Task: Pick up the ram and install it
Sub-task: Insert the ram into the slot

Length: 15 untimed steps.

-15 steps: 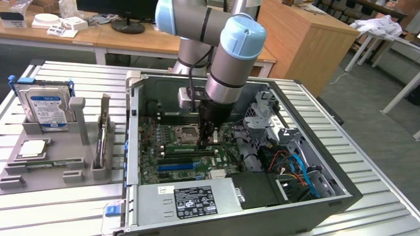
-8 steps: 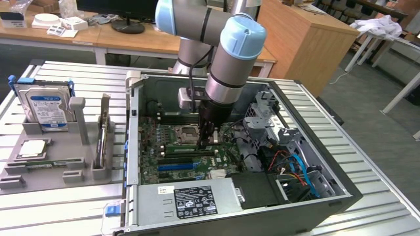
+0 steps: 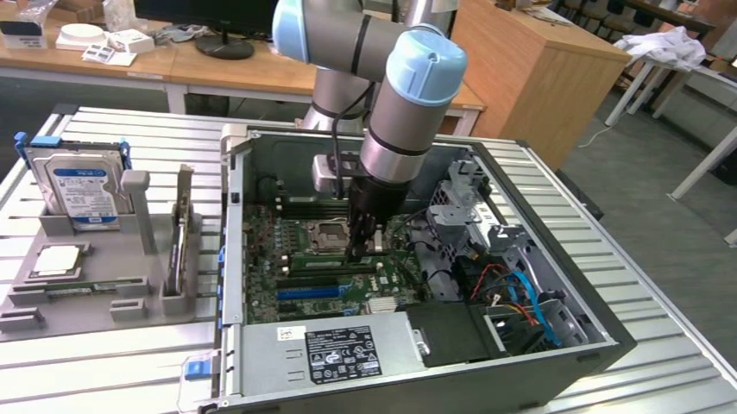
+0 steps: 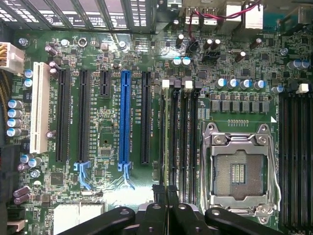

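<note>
The claw (image 3: 366, 244) reaches straight down from the arm into the open computer case (image 3: 599, 332), its tips low over the green main board (image 3: 288, 285). In the wrist view the two black fingers (image 4: 160, 196) sit pressed together with no gap between them.

Right at the fingertips, a long thin green stick, the ram (image 3: 328, 257), runs on edge along the row of black memory slots (image 4: 183, 142). It meets the claw at the end on the exterior view's right. Whether the closed fingers are pinching its top edge or only resting against it cannot be told.

Just beside the claw, on the far side of the ram from the camera, is the square processor socket (image 3: 331, 231) with its metal frame. Past the ram on the side away from the socket, a blue slot (image 3: 309, 292) lies among longer black ones.

Near the claw on the exterior view's right, a bundle of red, blue and black cables (image 3: 519, 297) fills that end of the case.

Well apart from the claw, on the exterior view's left and outside the case, a grey tray (image 3: 136, 194) holds a hard drive with a blue label (image 3: 83, 191) standing upright, and a square silver chip (image 3: 58, 259) lying flat in front of it.
</note>
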Each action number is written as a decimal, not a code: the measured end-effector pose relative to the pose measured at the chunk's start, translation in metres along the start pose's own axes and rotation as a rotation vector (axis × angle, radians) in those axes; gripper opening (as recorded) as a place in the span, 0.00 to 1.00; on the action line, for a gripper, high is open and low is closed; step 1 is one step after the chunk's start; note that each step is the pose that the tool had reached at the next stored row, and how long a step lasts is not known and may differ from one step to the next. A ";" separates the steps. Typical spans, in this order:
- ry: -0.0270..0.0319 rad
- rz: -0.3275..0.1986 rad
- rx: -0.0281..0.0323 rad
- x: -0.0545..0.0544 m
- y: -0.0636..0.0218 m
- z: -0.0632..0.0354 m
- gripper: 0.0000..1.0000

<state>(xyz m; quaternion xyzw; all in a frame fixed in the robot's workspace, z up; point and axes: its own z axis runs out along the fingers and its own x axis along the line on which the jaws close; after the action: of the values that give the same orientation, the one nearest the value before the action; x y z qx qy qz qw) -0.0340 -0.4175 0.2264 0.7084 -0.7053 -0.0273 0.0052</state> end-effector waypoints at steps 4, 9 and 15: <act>0.0000 0.000 0.0000 0.000 0.0000 0.0006 0.12; 0.0002 0.000 0.0000 0.000 0.0000 0.0022 0.12; 0.0003 -0.001 -0.0001 0.000 0.0001 0.0033 0.12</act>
<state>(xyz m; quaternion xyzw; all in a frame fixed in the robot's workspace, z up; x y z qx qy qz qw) -0.0343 -0.4175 0.2231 0.7087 -0.7050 -0.0272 0.0054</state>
